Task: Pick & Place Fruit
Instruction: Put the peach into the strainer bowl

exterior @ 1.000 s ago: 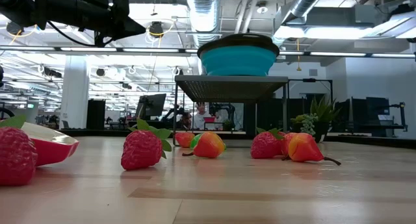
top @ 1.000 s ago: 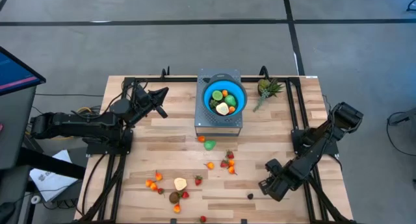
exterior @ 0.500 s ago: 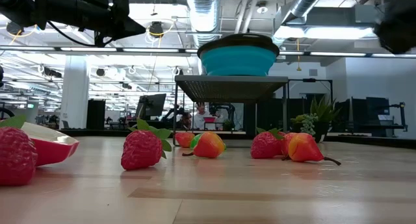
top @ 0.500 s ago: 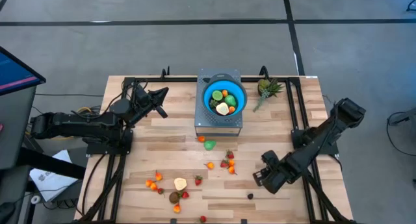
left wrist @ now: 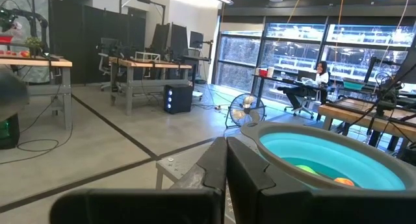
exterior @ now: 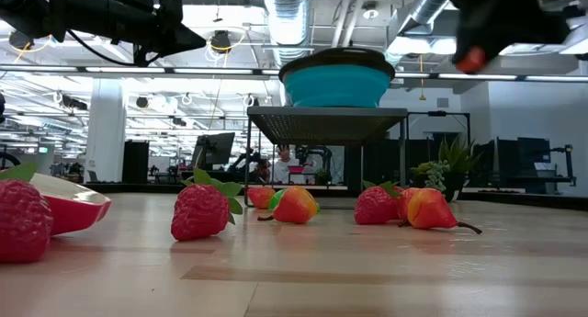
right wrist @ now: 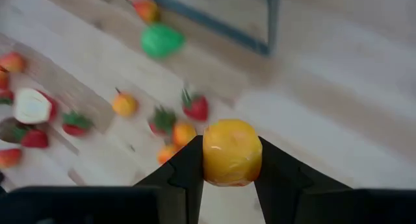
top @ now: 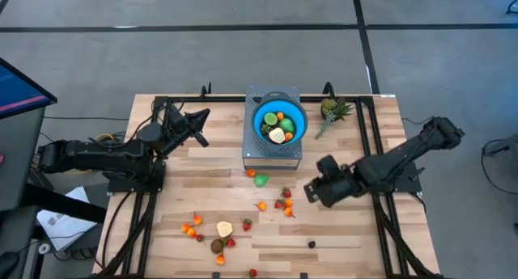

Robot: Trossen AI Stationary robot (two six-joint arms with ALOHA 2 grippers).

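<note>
My right gripper (right wrist: 231, 178) hangs above the table (top: 340, 247), between the scattered fruit and the table's right rail, its two dark fingers (right wrist: 187, 169) clenched on a round yellow-orange fruit (right wrist: 232, 152) that fills the gap between them. In the high view this gripper (top: 317, 188) lies just to the right of a loose cluster of red and orange pieces (top: 284, 202), and below and to the right of the blue bowl (top: 280, 122). The bowl rests on a grey mesh stand (top: 272, 154) at the back centre and already contains green, orange and pale yellow fruit. A green fruit (top: 261, 180) lies in front of the stand; a second cluster (top: 212, 232), with a pale cut piece, lies toward the front left of the table. A spiky green potted plant (top: 332, 111) sits to the right of the stand. My left gripper (top: 197, 125) waits left of the bowl, raised, fingers (left wrist: 244, 165) pressed together and empty.
</note>
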